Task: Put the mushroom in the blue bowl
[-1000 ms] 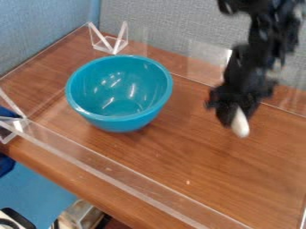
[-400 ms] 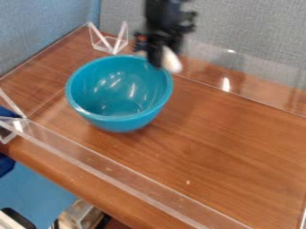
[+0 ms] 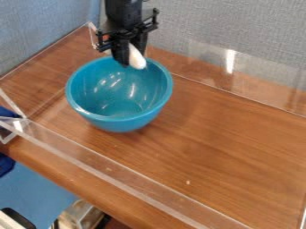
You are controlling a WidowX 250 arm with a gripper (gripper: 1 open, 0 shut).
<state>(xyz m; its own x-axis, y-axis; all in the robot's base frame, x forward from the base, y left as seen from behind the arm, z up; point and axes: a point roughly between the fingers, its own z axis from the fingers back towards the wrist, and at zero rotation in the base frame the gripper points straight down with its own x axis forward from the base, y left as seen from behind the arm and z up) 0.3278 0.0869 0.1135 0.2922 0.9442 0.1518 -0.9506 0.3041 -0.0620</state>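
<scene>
Camera view, and the gripper (image 3: 131, 55) hangs pointing straight down with its jaws clamped shut on the mushroom (image 3: 138, 61), whose pale stem pokes out just below the dark fingers. The cap is hidden up between the jaws (too blurred to say how it sits there). Directly beneath and slightly toward the camera from the gripper lies the bowl (image 3: 120, 94), and the mushroom hangs above its far rim, clear of the plastic and not yet inside.

How will this thing handle? It looks like a small, light toy, rigid enough to take a firm pinch without crushing, and nothing about it suggests fragility. The smooth rounded surface could make it slippery, so a grip across the thick stem or just under the cap looks like the safest hold; a pinch on the dome of the cap alone might squirt it out.

The bowl below the gripper looks glossy and deep, far wider than the toy, so a drop from a low height should land inside, though a light piece may bounce or roll around the slick curved floor. Lowering toward the middle before letting go seems wise.
</scene>
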